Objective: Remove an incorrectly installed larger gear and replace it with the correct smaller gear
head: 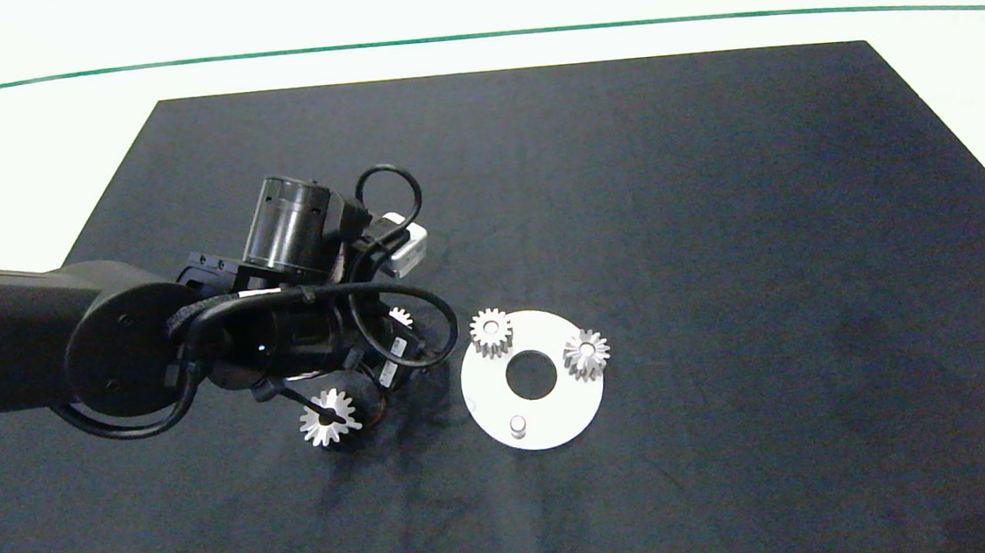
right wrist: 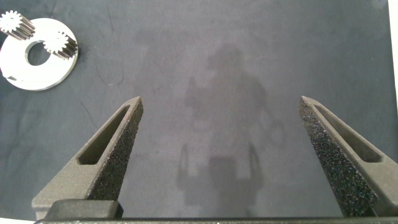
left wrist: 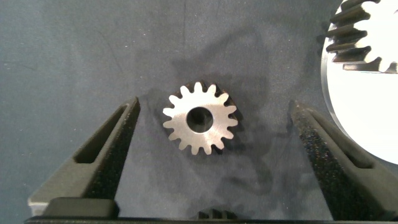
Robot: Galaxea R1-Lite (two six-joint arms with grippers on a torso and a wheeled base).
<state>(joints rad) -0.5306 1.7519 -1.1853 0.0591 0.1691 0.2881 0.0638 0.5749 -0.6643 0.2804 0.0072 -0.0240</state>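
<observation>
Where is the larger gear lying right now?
In the head view the larger gear lies flat on the black mat, left of the white disc and off its pegs, just below the left arm's wrist.

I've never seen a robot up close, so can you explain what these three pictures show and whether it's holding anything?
It is a robot with two arms, each ending in a two-fingered gripper. The big picture looks down from above at a black mat. The other two pictures come from cameras on the wrists. The left gripper is open, with a finger on either side of the smaller gear, not touching it. The larger gear lies loose on the mat nearby. A white disc carries a first gear, a second gear and one bare peg. The right gripper is open over bare mat. Nothing is held.
</observation>
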